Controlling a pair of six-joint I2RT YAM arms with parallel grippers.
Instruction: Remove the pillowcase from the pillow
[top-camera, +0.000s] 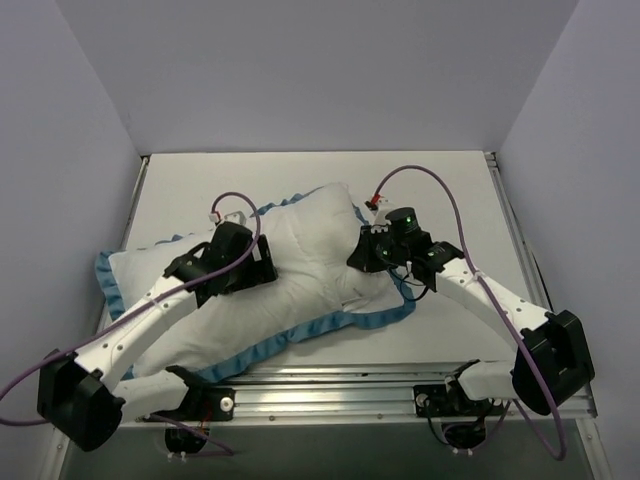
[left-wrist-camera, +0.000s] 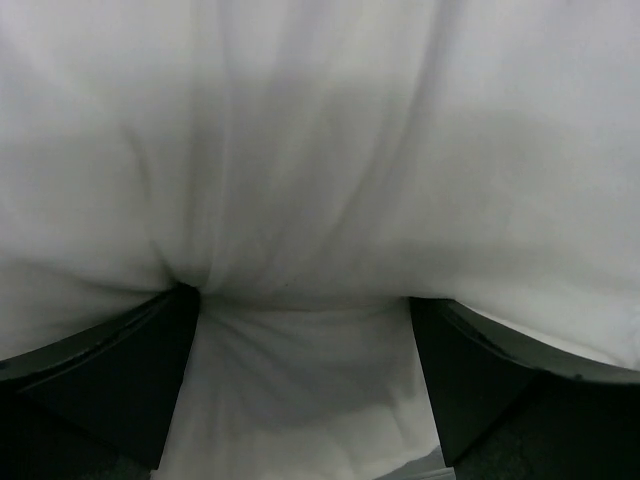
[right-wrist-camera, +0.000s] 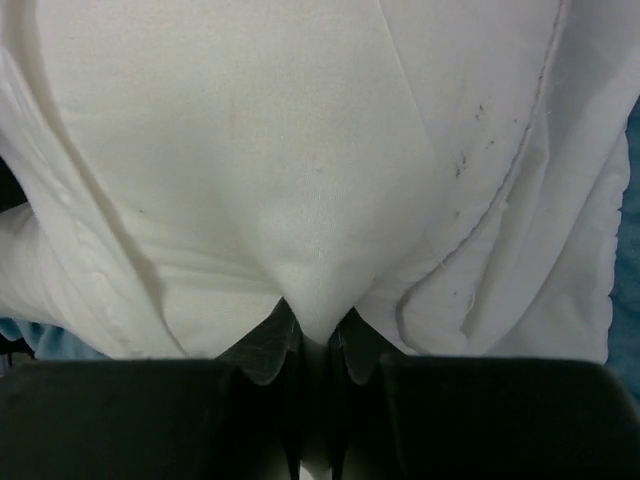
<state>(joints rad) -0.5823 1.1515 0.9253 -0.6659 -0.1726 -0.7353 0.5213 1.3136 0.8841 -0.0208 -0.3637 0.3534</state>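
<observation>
left gripper (left-wrist-camera: 300, 300): spread, pressing down, gripping nothing | right gripper (right-wrist-camera: 315, 325): clamped on fold of teal-ruffled white fabric pillowcase (top-camera: 330, 325) | risk: pinch catches plump white pillow (top-camera: 335, 205) too

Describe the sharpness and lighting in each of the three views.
Top view: even, soft light, sharp throughout. Left wrist view: blurred, grey-shaded pillowcase, dark unfocused left fingers. Right wrist view: bright and sharp close up, stitching and specks on the cloth clear, right fingers dark and soft.
</observation>
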